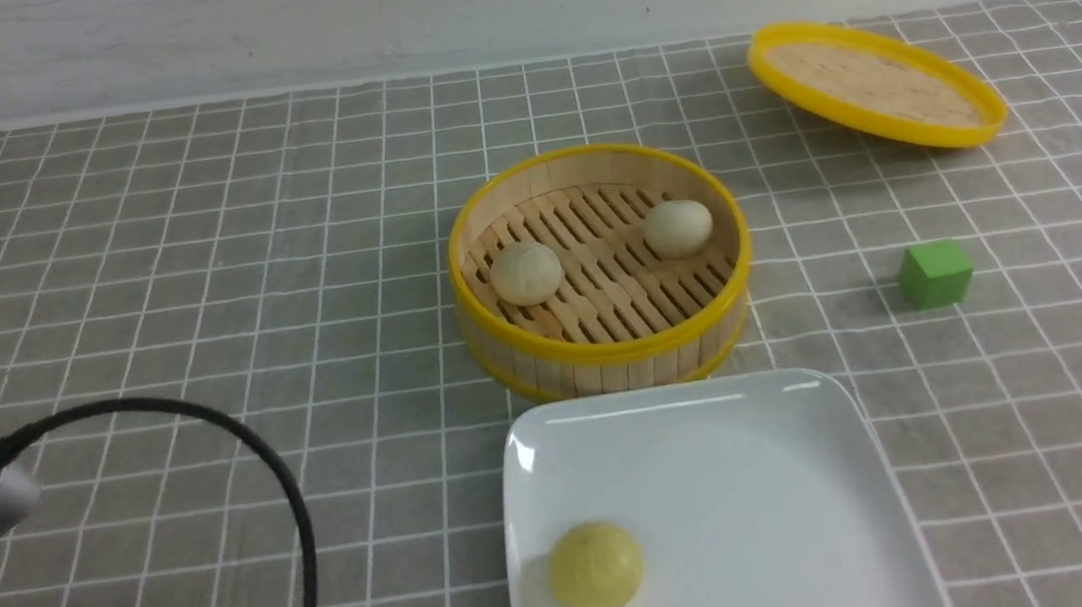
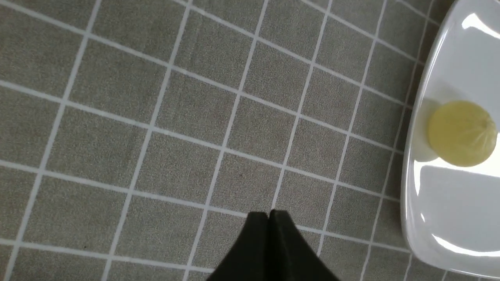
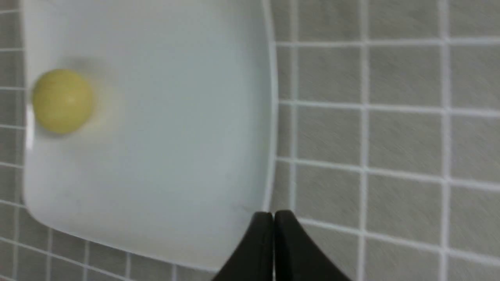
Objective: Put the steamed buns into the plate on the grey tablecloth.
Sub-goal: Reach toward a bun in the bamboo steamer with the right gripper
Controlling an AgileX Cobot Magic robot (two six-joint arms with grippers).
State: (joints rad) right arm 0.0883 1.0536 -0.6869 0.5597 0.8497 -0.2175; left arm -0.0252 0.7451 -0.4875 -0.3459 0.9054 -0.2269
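Two off-white steamed buns (image 1: pixel 526 272) (image 1: pixel 678 228) lie inside the yellow-rimmed bamboo steamer (image 1: pixel 606 352) at the middle of the grey tablecloth (image 1: pixel 197 279). In front of the steamer stands the white square plate (image 1: pixel 771 480), holding only a yellow bun (image 1: pixel 595 567). My left gripper (image 2: pixel 268 214) is shut with nothing in it, above bare cloth to the left of the plate (image 2: pixel 449 218). My right gripper (image 3: pixel 274 214) is also shut and empty, its tips above bare cloth to the right of the plate. In the front view both arms show only at the bottom corners.
The steamer's yellow-rimmed lid (image 1: pixel 875 82) lies tilted at the back right. A green cube (image 1: pixel 935 273) sits right of the steamer. A black cable (image 1: pixel 244 445) loops over the cloth at the front left. The yellow bun (image 2: pixel 463 132) (image 3: pixel 62 100) shows in both wrist views.
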